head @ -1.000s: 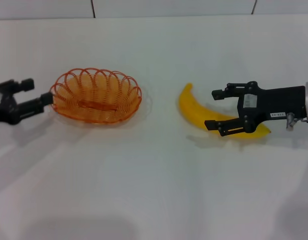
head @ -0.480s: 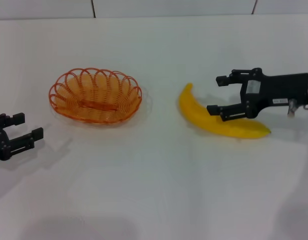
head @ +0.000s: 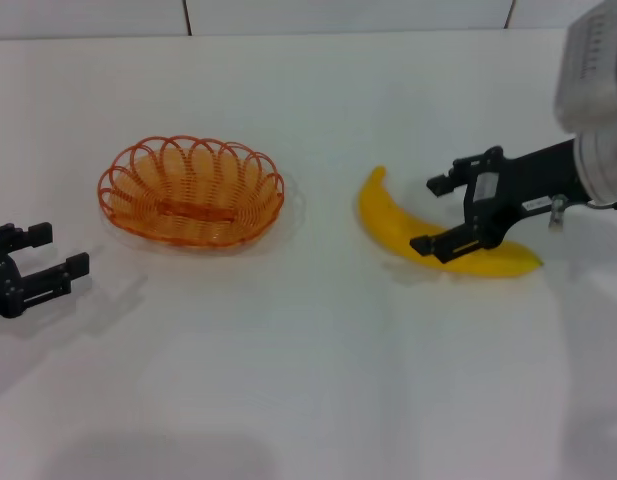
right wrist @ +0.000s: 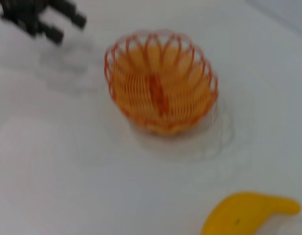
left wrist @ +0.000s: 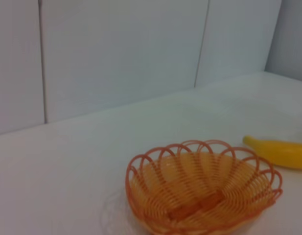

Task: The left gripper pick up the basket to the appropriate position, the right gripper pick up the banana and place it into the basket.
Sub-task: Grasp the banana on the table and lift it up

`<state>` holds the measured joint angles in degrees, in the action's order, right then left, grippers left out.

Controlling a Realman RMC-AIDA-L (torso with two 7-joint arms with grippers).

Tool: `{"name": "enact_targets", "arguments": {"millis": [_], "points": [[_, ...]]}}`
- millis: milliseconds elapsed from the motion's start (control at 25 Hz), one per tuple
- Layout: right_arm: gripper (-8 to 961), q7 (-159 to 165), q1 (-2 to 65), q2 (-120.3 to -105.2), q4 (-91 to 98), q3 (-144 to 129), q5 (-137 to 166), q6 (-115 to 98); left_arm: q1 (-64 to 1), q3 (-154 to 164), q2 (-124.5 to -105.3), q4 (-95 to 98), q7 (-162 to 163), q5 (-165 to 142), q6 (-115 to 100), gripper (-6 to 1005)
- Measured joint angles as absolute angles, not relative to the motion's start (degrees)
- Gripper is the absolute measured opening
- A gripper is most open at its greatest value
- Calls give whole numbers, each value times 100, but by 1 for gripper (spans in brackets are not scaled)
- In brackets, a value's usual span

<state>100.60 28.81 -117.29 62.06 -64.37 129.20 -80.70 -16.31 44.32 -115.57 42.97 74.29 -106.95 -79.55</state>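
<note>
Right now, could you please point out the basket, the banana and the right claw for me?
basket (head: 192, 192): head view, on the woven floor at its middle.
banana (head: 380, 215): head view, on the bare yellow body near its far tip.
right claw (head: 436, 213): head view, midway between its two open fingertips, over the banana.

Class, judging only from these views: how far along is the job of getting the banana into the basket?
Done: the basket sits on the table, and the left end effector is open, apart from it. In hand: the right end effector is open over the banana, its fingers still above the fruit without gripping it. Left: grasping and lifting the banana, carrying it across, and placing it in the empty basket.
</note>
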Motion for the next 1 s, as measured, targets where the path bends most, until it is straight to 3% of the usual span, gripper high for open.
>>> {"name": "enact_targets", "arguments": {"millis": [1000], "points": [[841,11389,3257,-11708,6020,-7636,14034,-7358,-1728,4454,-11601,4293,7366,-10784,-7954,701]]}}
